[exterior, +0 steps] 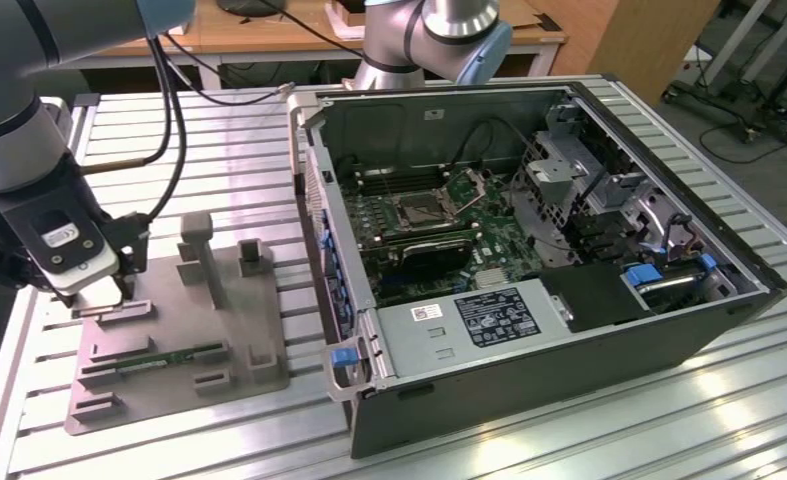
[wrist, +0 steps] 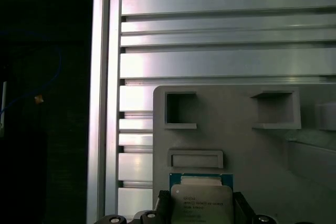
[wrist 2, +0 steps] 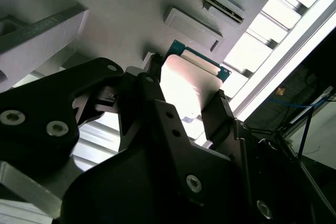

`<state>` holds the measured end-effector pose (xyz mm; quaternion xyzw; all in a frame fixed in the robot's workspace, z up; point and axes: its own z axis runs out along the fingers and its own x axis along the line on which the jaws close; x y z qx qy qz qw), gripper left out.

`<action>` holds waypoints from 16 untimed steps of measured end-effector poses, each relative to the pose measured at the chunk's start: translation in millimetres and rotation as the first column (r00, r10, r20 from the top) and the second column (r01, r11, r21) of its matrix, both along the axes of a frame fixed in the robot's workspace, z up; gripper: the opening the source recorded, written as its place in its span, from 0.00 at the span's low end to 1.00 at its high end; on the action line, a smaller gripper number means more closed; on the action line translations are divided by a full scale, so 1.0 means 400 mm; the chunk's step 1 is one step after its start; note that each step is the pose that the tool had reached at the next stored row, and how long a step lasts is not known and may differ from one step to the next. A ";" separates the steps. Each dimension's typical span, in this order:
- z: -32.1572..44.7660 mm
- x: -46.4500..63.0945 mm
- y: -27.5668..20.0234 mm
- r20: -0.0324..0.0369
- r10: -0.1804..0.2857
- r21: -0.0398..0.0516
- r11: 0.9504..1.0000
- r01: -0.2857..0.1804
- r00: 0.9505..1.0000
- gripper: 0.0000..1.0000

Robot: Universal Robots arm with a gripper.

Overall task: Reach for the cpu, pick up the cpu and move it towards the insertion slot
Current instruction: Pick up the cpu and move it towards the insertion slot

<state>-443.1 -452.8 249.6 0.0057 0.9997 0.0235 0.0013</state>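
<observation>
The claw (wrist 2: pixel 185 86) clamps the cpu (wrist: pixel 201 196) by two opposite edges at the grey tray (wrist: pixel 262 150) on the bench (exterior: pixel 206 130), well apart from the insertion slot (exterior: pixel 413 208) inside the open computer case (exterior: pixel 713 320).

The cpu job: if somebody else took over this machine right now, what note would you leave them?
Hand shut on the cpu, at the grey tray on the exterior view's left.
Reach and grasp done; whether it is lifted clear is hard to tell.
The insertion slot sits inside the open computer case, far from the hand.
Carrying it there is not yet done.
</observation>
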 end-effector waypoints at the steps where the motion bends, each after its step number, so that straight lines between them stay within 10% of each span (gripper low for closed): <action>1: 0.001 0.000 0.000 0.000 0.000 0.000 1.000 0.000 1.000 0.55; 16: 0.011 0.000 0.000 0.000 -0.003 0.000 1.000 0.003 1.000 0.55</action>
